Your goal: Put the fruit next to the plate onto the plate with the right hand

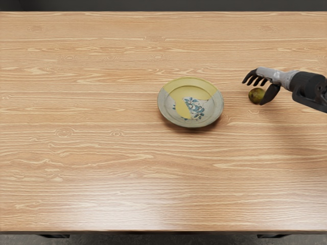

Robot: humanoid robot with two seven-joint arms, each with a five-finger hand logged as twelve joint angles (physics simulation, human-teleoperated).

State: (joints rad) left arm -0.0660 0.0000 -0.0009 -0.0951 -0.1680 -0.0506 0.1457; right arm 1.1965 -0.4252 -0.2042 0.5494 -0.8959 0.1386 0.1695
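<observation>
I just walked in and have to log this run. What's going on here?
The robot's right hand, its arm coming in from the right edge, hovers with fingers spread over a small greenish fruit on the wooden table. The fruit lies just right of a patterned plate, not yet on it. The hand does not look closed on the fruit. The left arm is out of view.

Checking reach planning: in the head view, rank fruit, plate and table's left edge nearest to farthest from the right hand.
1. The fruit, directly beside the right hand.
2. The plate, mid-table, toward picture left.
3. The table's left edge, at the opposite side.
</observation>
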